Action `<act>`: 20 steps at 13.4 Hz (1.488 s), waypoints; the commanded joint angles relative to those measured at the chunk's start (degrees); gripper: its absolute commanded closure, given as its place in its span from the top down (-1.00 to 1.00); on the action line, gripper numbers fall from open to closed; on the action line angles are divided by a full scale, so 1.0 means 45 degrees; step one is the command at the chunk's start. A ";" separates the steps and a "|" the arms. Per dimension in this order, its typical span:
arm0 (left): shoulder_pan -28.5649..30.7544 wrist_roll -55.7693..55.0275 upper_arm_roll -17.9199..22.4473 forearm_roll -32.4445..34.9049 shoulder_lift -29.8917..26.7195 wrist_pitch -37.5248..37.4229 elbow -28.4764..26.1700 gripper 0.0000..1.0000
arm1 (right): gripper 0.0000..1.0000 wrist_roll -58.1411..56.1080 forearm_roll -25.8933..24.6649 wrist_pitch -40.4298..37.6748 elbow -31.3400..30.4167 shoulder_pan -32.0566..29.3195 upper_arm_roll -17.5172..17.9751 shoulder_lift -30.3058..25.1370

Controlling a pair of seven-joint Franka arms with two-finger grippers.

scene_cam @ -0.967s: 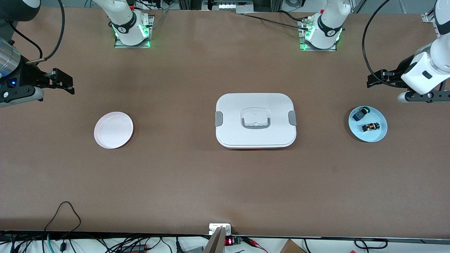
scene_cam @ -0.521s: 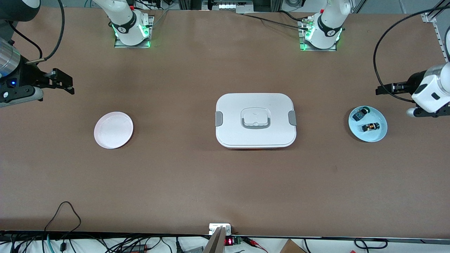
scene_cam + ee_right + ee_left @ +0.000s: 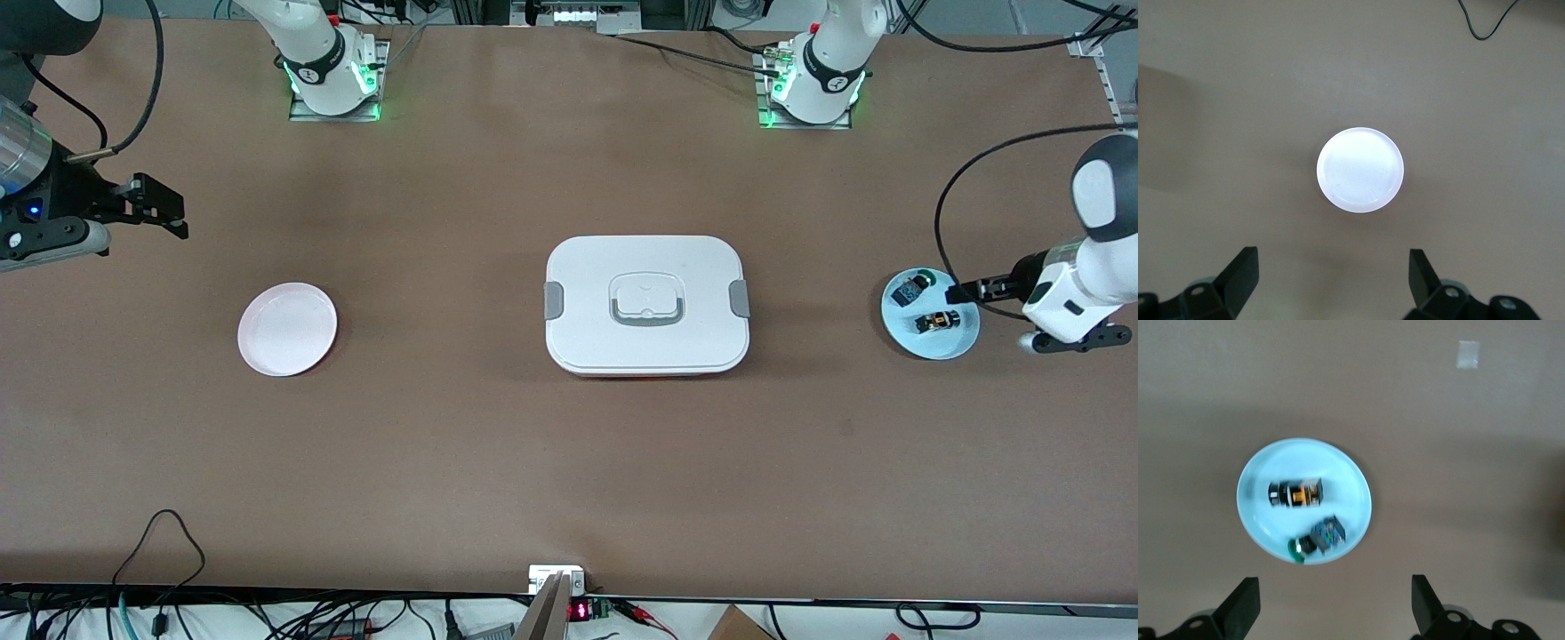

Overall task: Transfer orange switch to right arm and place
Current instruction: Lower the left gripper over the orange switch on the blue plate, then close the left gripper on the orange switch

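Note:
The orange switch (image 3: 938,321) lies on its side on a light blue plate (image 3: 956,345) at the left arm's end of the table. It also shows in the left wrist view (image 3: 1296,493), on the same plate (image 3: 1258,510). My left gripper (image 3: 962,292) is open and empty, over the plate's edge that faces the table's end; in the left wrist view (image 3: 1335,600) its fingers stand wide apart. My right gripper (image 3: 169,212) is open and empty and waits over the right arm's end of the table; it also shows in the right wrist view (image 3: 1331,267).
A small blue-and-black part with a green cap (image 3: 913,289) shares the blue plate, also in the left wrist view (image 3: 1318,539). A pale pink plate (image 3: 287,329) lies near the right arm's end. A white lidded box (image 3: 646,304) sits mid-table.
My left arm has swung toward the front camera and lowered, bringing its gripper from beside the blue plate to over its edge. The right arm has not moved.

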 commanded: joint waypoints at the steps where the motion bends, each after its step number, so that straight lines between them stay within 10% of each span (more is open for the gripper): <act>1: 0.0503 0.0921 -0.0096 0.0210 0.0495 0.1656 -0.0603 1.00 | 1.00 0.0042 0.0202 -0.0036 -0.0180 -0.0077 0.0027 -0.0214; 9: 0.1404 0.2077 -0.0136 0.0191 0.1533 0.6914 -0.3396 1.00 | 1.00 0.0042 0.0202 -0.0036 -0.0161 -0.0058 0.0046 -0.0214; 20: 0.1854 0.2624 -0.0174 0.0191 0.2217 0.7777 -0.3809 1.00 | 1.00 0.0061 0.0202 0.0002 -0.0102 0.0001 0.0086 -0.0234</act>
